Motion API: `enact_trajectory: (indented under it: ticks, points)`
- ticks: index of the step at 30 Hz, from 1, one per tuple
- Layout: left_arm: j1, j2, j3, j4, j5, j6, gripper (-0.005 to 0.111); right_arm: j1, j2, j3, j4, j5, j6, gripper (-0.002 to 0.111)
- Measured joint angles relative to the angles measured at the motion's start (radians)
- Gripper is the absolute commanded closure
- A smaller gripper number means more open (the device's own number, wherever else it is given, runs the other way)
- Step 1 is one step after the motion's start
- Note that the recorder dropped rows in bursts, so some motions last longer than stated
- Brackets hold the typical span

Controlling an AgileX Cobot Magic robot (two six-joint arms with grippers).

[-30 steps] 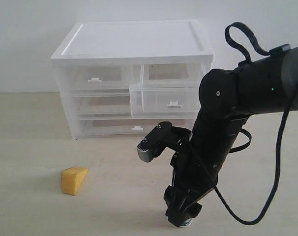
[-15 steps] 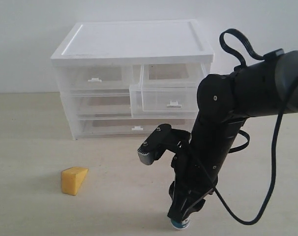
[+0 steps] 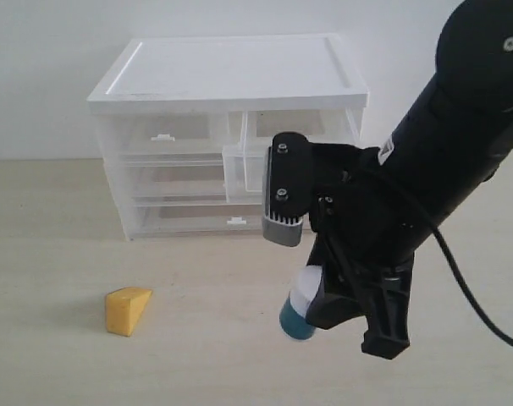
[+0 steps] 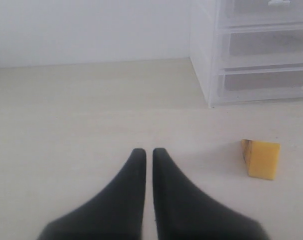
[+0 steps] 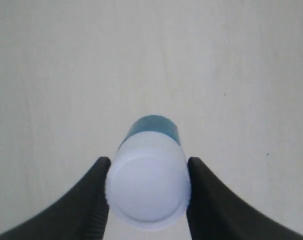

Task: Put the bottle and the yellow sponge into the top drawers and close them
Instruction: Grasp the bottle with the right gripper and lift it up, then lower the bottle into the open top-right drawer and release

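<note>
1. The right gripper (image 5: 147, 167) is clamping the bottle (image 3: 297, 315) around its white cap. The bottle is hanging tilted at the lower centre-right of the exterior view, apparently clear of the table (image 3: 53, 245).
2. It should be travelling steadily toward the pulled-out top drawer (image 3: 244, 169), clearing the drawer's front wall before letting go.
3. The left gripper (image 4: 147, 152) is sitting pinched together and empty, and the yellow sponge (image 3: 127, 310) is lying at the lower left.
4. The teal label is showing no legible writing.

Lab-style test setup, I'd say: I'm working over a plain pale desk (image 3: 53, 254), blank white wall (image 3: 36, 68), one plastic drawer cabinet (image 3: 231, 76).
</note>
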Motion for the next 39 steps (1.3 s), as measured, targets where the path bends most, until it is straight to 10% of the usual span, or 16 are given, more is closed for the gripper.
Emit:
enact_trajectory:
  ticks: [20,39]
  points:
    - [0.000,0.000,0.000,0.000,0.000,0.000,0.102,-0.414,-0.070,-0.002,0.896,0.055,-0.772,0.108]
    - [0.000,0.000,0.000,0.000,0.000,0.000,0.102,-0.499,0.216,-0.213,0.984,0.057,-0.165,0.108]
